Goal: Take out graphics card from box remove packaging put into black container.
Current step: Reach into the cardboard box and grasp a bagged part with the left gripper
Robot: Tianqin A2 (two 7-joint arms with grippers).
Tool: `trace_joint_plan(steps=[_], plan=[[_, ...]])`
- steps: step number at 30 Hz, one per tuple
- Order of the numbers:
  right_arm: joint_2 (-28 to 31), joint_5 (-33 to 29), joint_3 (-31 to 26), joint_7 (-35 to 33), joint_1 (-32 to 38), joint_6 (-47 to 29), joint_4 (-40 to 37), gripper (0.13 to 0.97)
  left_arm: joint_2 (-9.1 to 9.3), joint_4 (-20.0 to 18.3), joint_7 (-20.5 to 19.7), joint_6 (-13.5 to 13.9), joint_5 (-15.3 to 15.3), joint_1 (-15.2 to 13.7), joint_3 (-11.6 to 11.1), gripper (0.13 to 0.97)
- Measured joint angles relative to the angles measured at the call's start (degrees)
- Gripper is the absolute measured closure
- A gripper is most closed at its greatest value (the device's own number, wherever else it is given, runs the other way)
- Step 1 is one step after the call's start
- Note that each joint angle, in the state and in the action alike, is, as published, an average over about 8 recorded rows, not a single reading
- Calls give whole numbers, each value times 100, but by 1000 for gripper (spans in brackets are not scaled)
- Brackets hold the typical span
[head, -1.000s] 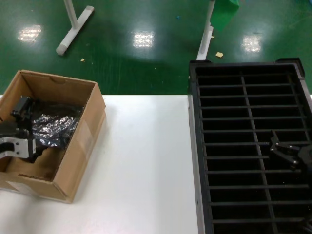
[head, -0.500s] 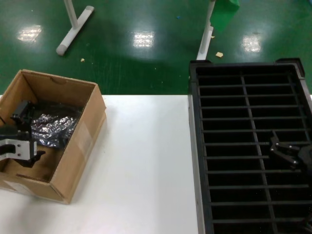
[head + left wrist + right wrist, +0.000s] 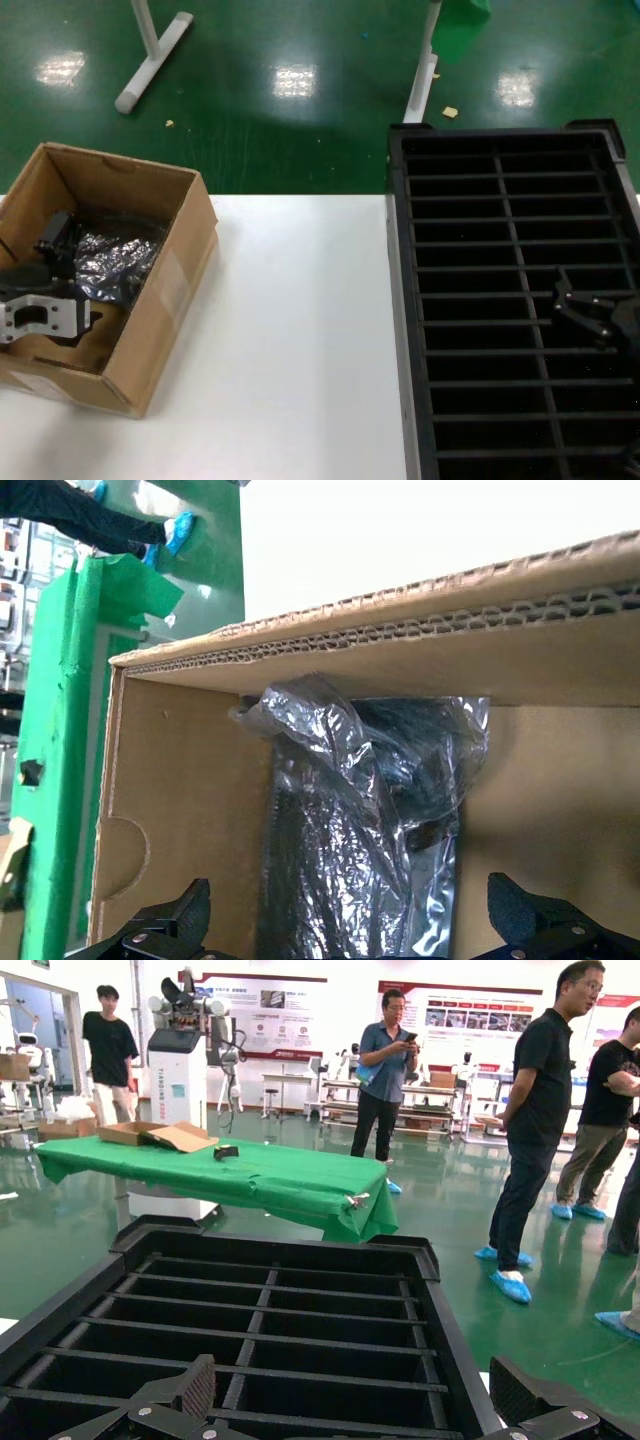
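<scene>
The brown cardboard box point(image 3: 165, 275) stands open at the table's left. Inside it lies the crinkly grey-silver packaging point(image 3: 118, 262), also seen in the left wrist view as packaging point(image 3: 372, 810). A dark flat shape shows through the bag; the graphics card itself cannot be made out. My left gripper point(image 3: 72, 277) is down inside the box, open, and in the left wrist view the left gripper point(image 3: 348, 905) has a finger on each side of the bag's near end without touching it. My right gripper point(image 3: 585, 312) hovers open and empty over the black container point(image 3: 400, 300).
The slotted black container point(image 3: 280, 1305) fills the table's right side. White tabletop point(image 3: 300, 340) lies between box and crate. White stand legs point(image 3: 150, 60) rest on the green floor behind. People and a green-covered table point(image 3: 240, 1170) are far off in the right wrist view.
My left gripper has shifted and turned inside the box, moving closer to the bag. The right arm has not moved.
</scene>
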Motion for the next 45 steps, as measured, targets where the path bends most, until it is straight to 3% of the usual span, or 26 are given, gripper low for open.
trace_joint_plan(steps=[14, 26, 33, 41, 45], plan=[[0, 0, 0, 0, 0, 0, 0, 129, 534, 945, 1835, 2, -788, -264, -455, 132], [0, 0, 0, 0, 0, 0, 0, 129, 821, 1826, 3067, 172, -1171, -633, -776, 132], [0, 0, 0, 0, 0, 0, 0, 129, 822, 1932, 3259, 158, -1184, -715, -814, 137], [0, 0, 0, 0, 0, 0, 0, 129, 698, 1731, 3036, 101, -1085, -716, -754, 179], [0, 0, 0, 0, 0, 0, 0, 129, 638, 1691, 2943, 75, -1039, -722, -726, 239]])
